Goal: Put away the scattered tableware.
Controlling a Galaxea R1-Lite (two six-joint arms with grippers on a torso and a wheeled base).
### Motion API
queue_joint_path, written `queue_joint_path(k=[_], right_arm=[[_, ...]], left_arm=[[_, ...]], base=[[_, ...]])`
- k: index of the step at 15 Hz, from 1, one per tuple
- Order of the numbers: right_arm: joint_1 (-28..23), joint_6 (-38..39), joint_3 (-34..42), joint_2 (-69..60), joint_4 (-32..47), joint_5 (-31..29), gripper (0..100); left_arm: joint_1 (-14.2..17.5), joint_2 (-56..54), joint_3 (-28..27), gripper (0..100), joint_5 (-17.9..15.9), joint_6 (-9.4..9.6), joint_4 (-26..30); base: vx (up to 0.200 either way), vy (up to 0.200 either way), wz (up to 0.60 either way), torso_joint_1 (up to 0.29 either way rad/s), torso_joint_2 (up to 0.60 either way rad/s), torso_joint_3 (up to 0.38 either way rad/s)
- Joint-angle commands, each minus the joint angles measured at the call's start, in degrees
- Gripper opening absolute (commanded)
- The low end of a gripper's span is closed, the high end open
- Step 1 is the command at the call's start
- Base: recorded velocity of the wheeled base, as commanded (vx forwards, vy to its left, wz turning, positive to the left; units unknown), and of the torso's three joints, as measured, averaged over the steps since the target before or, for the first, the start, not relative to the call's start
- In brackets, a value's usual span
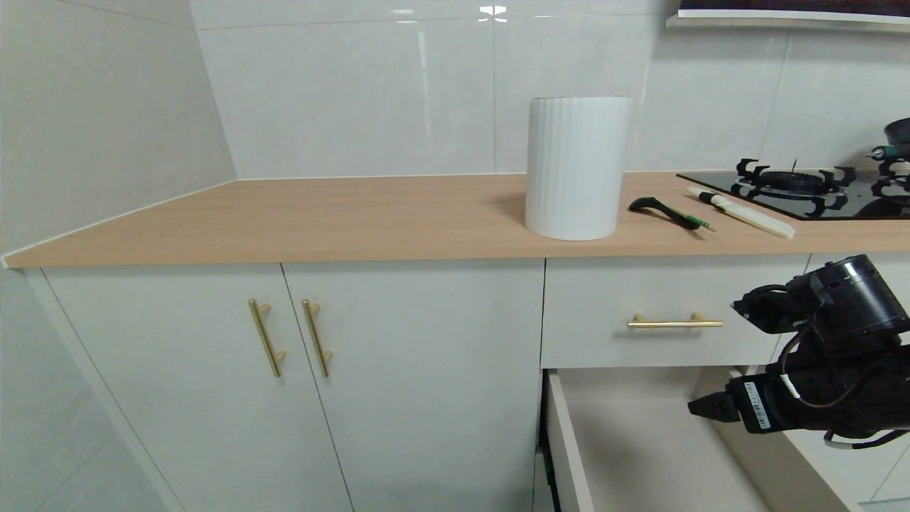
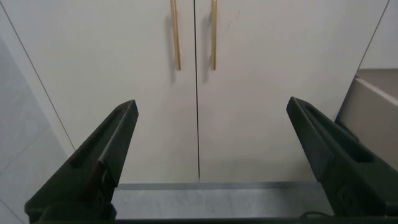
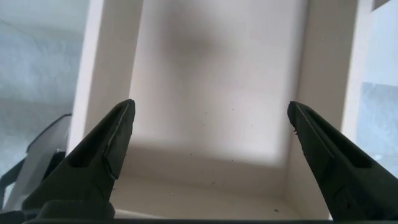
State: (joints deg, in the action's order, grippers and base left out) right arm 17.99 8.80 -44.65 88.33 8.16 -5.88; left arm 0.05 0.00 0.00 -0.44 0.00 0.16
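1. near the right end of the counter, toward its front edge, lie a black-handled utensil and a white utensil, beside a white ribbed canister.
2. right claw, spread wide and holding nothing, hangs over the open drawer, well below both utensils.
3. left claw, also spread, faces the cupboard doors.
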Motion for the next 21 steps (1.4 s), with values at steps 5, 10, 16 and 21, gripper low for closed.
queue_joint_path(k=[5, 10, 16, 21], right_arm=[[0.0, 0.0, 0.4, -0.5, 0.1, 0.0, 100], [0.0, -0.1, 0.4, -0.6, 0.1, -0.1, 100], [0.0, -0.2, 0.4, -3.7, -2.5, -0.1, 100], [-4.5, -1.2, -13.8, 1.7, -3.9, 0.9, 100]], left_arm=[[0.0, 0.0, 0.0, 100, 0.0, 0.00, 0.0], [0.0, 0.0, 0.0, 100, 0.0, 0.00, 0.0], [0.0, 0.0, 0.0, 100, 0.0, 0.00, 0.0], [0.0, 0.0, 0.0, 100, 0.0, 0.00, 0.0]], base=[[0.000, 0.000, 0.00, 0.136, -0.41, -0.283], [0.000, 0.000, 0.00, 0.178, -0.48, -0.288], [0.000, 0.000, 0.00, 0.128, -0.31, -0.180], [0.000, 0.000, 0.00, 0.000, 0.00, 0.000]])
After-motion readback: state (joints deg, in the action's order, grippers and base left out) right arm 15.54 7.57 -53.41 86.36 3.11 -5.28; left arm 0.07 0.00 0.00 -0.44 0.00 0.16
